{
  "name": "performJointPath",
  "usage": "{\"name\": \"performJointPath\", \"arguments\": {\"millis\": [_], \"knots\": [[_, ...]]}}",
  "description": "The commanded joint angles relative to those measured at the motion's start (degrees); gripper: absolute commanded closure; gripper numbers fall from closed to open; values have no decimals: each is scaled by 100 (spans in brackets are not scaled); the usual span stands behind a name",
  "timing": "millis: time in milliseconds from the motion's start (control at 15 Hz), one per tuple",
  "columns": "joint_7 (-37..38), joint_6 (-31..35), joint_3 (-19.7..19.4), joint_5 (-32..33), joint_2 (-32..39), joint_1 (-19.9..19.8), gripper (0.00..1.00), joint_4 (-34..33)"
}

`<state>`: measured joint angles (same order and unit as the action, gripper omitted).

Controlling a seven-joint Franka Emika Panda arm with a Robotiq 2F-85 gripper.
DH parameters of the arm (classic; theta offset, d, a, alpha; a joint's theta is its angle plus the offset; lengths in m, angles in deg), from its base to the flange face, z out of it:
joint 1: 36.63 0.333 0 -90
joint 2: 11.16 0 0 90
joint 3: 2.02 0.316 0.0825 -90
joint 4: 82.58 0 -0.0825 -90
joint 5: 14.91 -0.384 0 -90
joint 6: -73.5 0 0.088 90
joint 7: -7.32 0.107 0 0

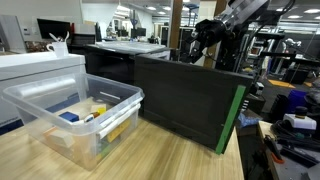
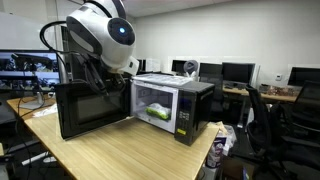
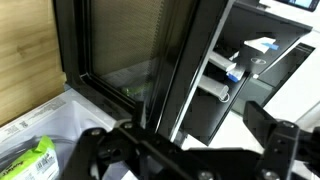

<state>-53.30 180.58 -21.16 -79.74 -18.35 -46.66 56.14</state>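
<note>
Jaws wide and empty at the microwave door [image 2: 92, 110]; door upright, swung open, long side level.

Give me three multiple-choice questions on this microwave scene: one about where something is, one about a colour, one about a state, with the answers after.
1. Where does the green pack lie?
A) on the floor
B) inside the microwave
C) on top of the microwave

2. What colour is the door?
A) white
B) red
C) black

3. How does the door stand?
A) swung open
B) shut
C) taken off

Answers:
1 B, the pack shows in the lit cavity.
2 C, the door's panel is black in an exterior view.
3 A, the door stands out to the side, still attached, and the cavity is bare to view.
</note>
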Motion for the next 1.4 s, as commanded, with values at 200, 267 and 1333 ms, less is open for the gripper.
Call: {"name": "performJointPath", "arguments": {"millis": [200, 267, 1333], "knots": [[20, -358, 110, -76, 23, -373, 0, 221], [23, -481, 98, -76, 37, -407, 0, 254], [27, -558, 91, -77, 49, -436, 0, 268]]}}
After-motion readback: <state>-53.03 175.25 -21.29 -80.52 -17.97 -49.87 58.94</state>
